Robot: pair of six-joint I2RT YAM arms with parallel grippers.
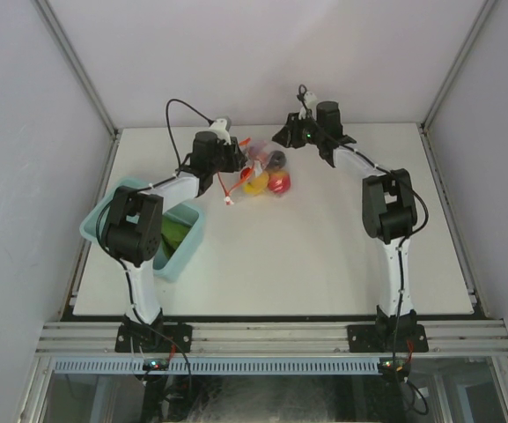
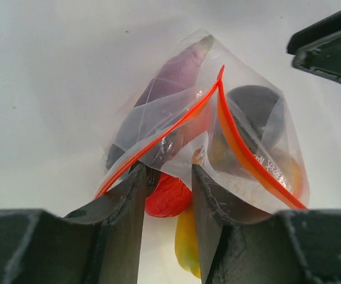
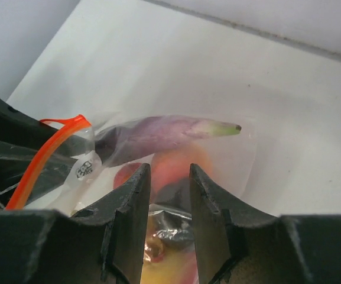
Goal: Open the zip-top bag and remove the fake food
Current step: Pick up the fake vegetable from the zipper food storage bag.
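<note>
The zip-top bag [image 1: 263, 159] lies at the back middle of the table between my two grippers. In the left wrist view its mouth [image 2: 220, 118] gapes between two red-orange zip strips [image 2: 158, 142]. A dark purple piece [image 2: 176, 77] and a dark round piece [image 2: 256, 109] are inside. My left gripper [image 2: 169, 173] is open, with film draped over its tips. A red apple [image 2: 167, 198] and yellow banana [image 2: 187, 242] show in the gap. My right gripper [image 3: 169, 173] is open over crinkled film, with the purple piece [image 3: 158, 133] and an orange-peach fruit [image 3: 173, 165] beyond it.
A light blue bin [image 1: 95, 225] stands at the left beside the left arm, with green pieces [image 1: 176, 233] in it. A red-orange strip hangs from the bag down to a small white slider [image 1: 229, 201]. The right arm's gripper [image 2: 330, 44] shows at the top right of the left wrist view.
</note>
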